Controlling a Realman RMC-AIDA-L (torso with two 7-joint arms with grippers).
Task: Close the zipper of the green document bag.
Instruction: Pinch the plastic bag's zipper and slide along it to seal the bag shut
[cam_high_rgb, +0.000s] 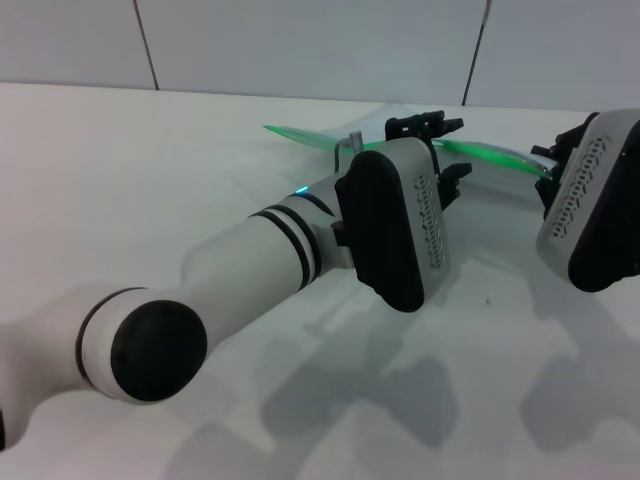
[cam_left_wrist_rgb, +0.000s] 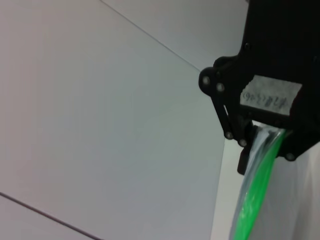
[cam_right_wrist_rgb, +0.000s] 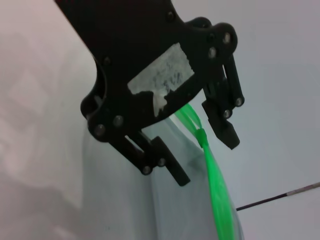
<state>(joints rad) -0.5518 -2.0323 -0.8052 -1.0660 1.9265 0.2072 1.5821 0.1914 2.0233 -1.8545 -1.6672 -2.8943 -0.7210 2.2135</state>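
Observation:
The zipper (cam_high_rgb: 300, 135) shows as a bright green strip held up above the white table, running from my left gripper (cam_high_rgb: 428, 128) to my right gripper (cam_high_rgb: 552, 160). My right gripper is part open with the strip (cam_left_wrist_rgb: 255, 200) between its fingers. In the right wrist view the green document bag (cam_right_wrist_rgb: 150, 210) hangs as a pale translucent sheet below the zipper (cam_right_wrist_rgb: 217, 195). My left gripper is part open with the strip passing between its fingers, and a small green slider (cam_right_wrist_rgb: 201, 136) sits close to one finger (cam_right_wrist_rgb: 222, 125) of my right gripper. My left arm hides most of the bag in the head view.
The white table (cam_high_rgb: 150, 180) spreads to the left and front of the arms. A pale panelled wall (cam_high_rgb: 300, 40) stands behind it. A small grey part of my left arm sticks up in front of the green strip just left of the left gripper.

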